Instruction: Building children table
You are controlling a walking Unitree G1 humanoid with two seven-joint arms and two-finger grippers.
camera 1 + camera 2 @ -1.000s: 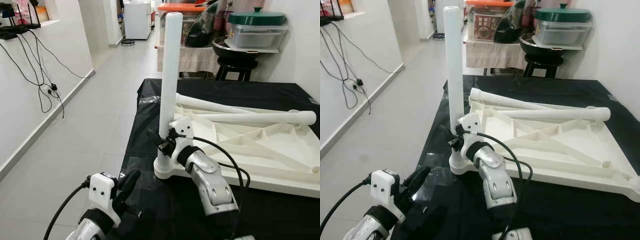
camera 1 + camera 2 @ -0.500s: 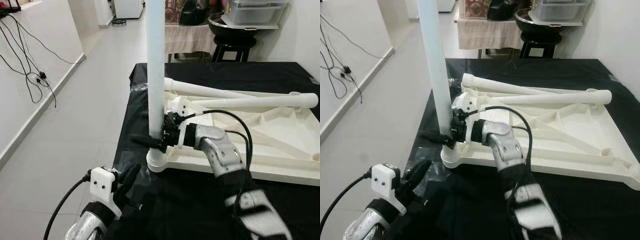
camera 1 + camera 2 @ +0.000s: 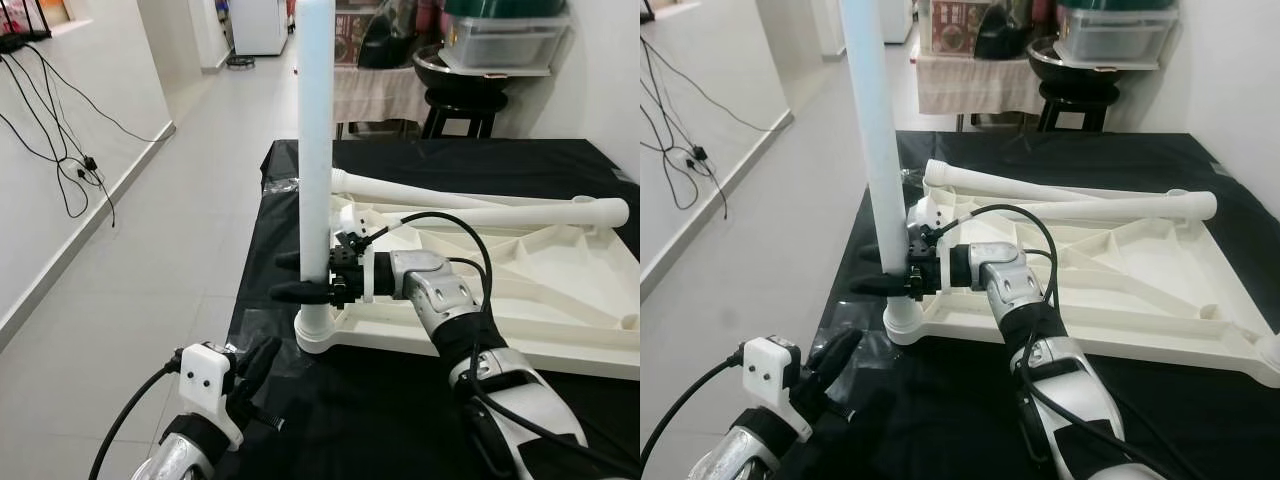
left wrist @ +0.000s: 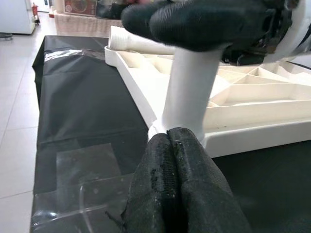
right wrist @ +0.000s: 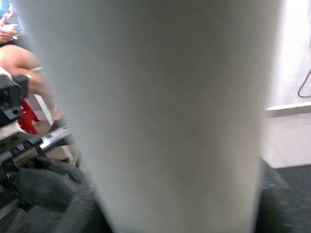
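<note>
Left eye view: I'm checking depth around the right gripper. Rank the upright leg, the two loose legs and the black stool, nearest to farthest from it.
1. Upright leg: between the jaws of the right gripper, at the tabletop's near left corner.
2. Loose legs: lying across the tabletop's far edge.
3. Black stool: beyond the black sheet.

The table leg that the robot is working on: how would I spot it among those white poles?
Find the black-covered table with the upside-down white tabletop on it. At that top's near left corner one white leg stands upright in its socket, with the right claw gripping it low down. The other two legs lie flat across the top.
</note>
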